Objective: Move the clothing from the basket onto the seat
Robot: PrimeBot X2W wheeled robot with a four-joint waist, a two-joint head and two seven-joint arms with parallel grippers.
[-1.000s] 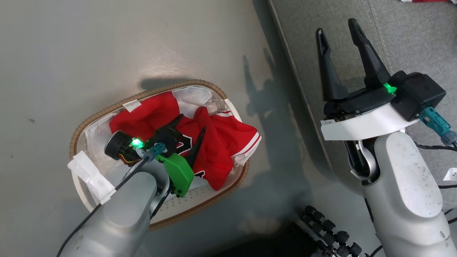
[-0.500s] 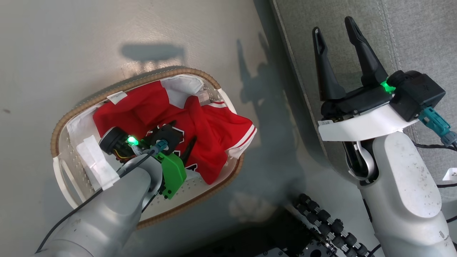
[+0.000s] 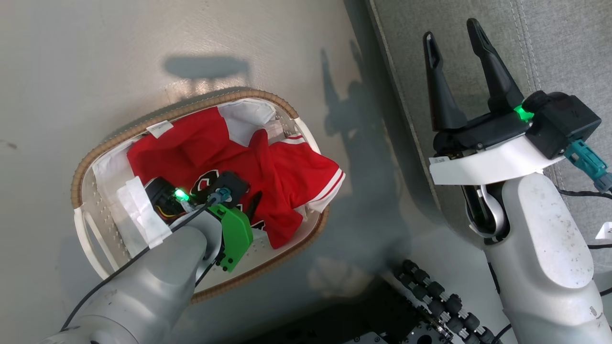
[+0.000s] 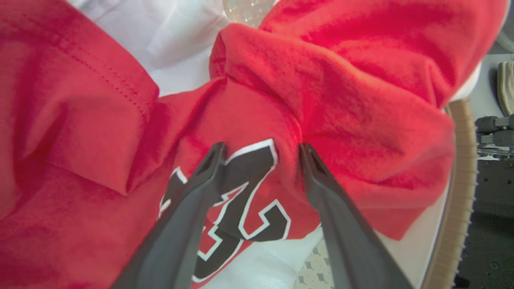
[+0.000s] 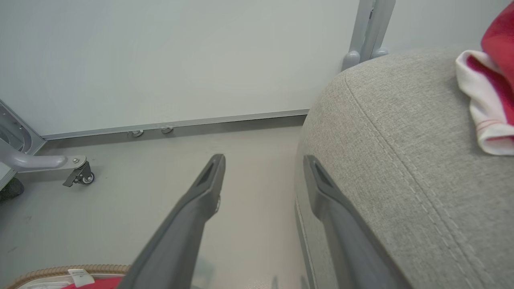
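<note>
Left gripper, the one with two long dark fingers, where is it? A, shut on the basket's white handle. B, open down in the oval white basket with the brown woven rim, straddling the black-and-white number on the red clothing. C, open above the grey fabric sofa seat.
B: the left wrist view shows the left gripper with fingers apart either side of the black-and-white number on the red clothing, the basket rim alongside.

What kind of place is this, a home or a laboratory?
Probably a test room furnished like a home: a grey sofa seat stands on smooth floor, beside a plain wall and a metal frame on castors.
</note>
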